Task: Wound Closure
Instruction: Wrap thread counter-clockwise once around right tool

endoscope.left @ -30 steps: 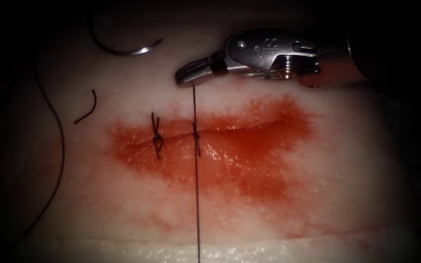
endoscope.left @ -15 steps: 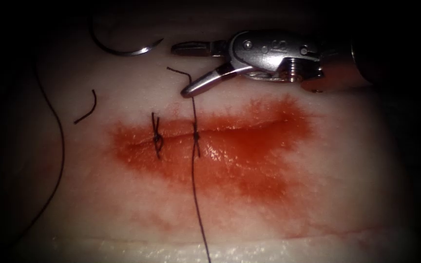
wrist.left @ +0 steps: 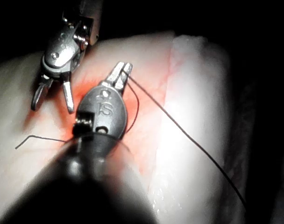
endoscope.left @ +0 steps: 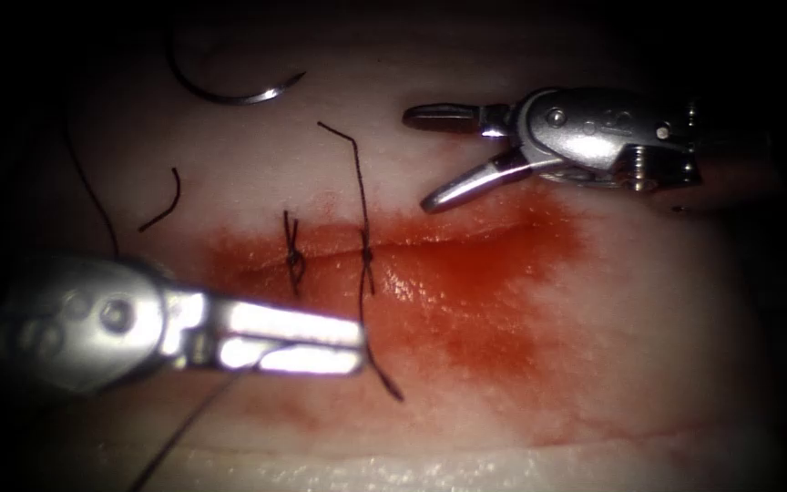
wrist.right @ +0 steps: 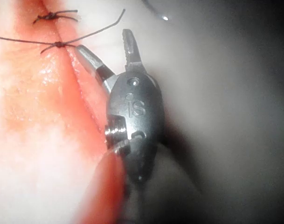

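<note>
Now our left tool (endoscope.left: 357, 344) pinches the soft, floppy thread (endoscope.left: 362, 205) below the cut (endoscope.left: 430, 246); our right tool (endoscope.left: 421, 159) gapes empty. The stiff needle (endoscope.left: 229, 91) lies loose on the tissue (endoscope.left: 667, 301); we'd grab its middle.

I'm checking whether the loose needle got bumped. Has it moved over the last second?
No. The needle lies free on the tissue in the same spot, up and left of the two knots, as before; neither hand holds it.
</note>
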Available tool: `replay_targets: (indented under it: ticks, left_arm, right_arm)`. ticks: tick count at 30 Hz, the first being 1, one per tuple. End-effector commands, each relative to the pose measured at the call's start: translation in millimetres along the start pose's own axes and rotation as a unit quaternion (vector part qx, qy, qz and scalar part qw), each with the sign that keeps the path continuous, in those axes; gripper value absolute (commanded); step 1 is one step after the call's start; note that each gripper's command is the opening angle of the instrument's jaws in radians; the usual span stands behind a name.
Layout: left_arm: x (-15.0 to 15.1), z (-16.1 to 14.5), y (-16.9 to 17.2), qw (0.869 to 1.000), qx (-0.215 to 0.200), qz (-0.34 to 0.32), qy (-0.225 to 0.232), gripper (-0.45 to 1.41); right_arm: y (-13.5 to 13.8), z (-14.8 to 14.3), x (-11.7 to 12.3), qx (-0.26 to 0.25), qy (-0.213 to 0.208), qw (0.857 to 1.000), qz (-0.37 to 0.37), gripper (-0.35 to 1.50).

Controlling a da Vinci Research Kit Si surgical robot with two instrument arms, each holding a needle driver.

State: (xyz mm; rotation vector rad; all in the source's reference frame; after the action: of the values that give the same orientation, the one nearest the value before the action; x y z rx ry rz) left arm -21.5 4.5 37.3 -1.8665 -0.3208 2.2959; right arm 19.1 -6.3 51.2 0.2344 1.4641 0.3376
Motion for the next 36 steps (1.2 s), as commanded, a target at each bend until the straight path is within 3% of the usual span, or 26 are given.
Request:
replay_targets:
  ticks: [1,2,3,5,17,26,36]
  left_arm:
    - [-0.4,0.9,-0.6,1.0,-0.001,0.0,0.001,-0.45]
    - [-0.4,1.1,-1.2,1.0,-0.002,0.0,0.004,-0.45]
    - [-0.5,1.4,-2.2,1.0,0.0,0.004,0.005,-0.45]
    - [-0.9,1.7,-3.4,1.0,0.001,0.002,0.007,-0.45]
    - [-6.9,1.6,-8.5,0.999,0.027,0.012,0.021,-0.45]
    - [-11.0,1.5,-9.9,0.999,0.038,0.009,0.026,-0.45]
    - [-15.9,1.2,-10.1,0.999,0.042,-0.003,0.023,-0.45]
  right_arm:
    - [-1.6,1.0,-0.8,0.003,0.009,1.0,0.001,0.81]
    - [-2.1,1.2,-0.8,0.004,0.013,1.0,0.001,0.66]
    - [-3.1,1.6,-0.6,0.008,0.024,1.0,0.002,0.07]
    - [-3.8,1.9,-0.3,0.008,0.029,1.0,0.004,-0.33]
    - [-5.8,4.6,0.4,0.008,0.06,0.998,0.006,-0.35]
    - [-6.9,6.3,0.6,-0.014,0.138,0.99,0.007,-0.35]
    - [-8.4,7.1,-0.3,-0.03,0.171,0.981,0.083,-0.35]
